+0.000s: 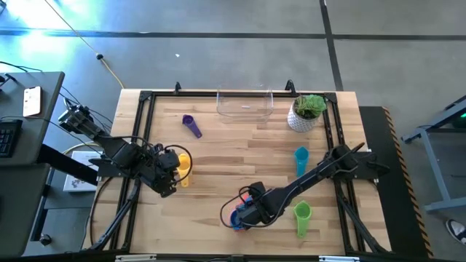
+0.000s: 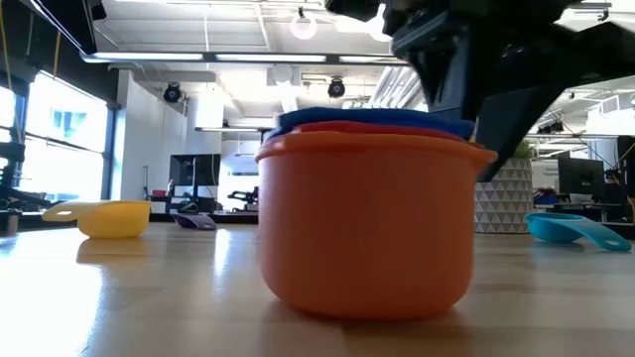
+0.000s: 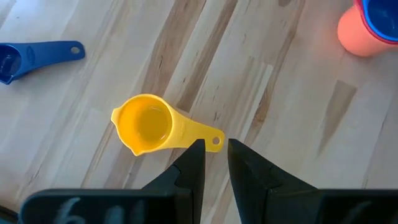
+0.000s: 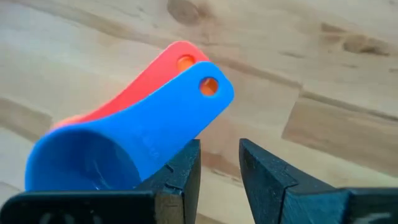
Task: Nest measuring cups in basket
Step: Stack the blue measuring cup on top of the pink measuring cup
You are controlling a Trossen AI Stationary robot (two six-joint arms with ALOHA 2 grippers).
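An orange cup (image 2: 367, 228) stands near the table's near edge with a red cup (image 4: 155, 78) and a blue cup (image 4: 124, 146) nested in it, handles fanned out. My right gripper (image 4: 219, 155) hovers just above this stack (image 1: 237, 216), open by a narrow gap, beside the blue handle. The yellow cup (image 3: 146, 124) rests upright on its base at the left. My left gripper (image 3: 216, 152) is open by a narrow gap high above the yellow cup's handle. The purple cup (image 1: 191, 125), teal cup (image 1: 301, 159) and green cup (image 1: 302, 217) lie loose. The clear basket (image 1: 245, 103) sits at the far edge.
A white pot with a green plant (image 1: 306, 113) stands right of the basket. Black frame rails (image 1: 142, 138) run along the table's left and right sides. Bare wood (image 1: 240, 153) lies between the stack and the basket.
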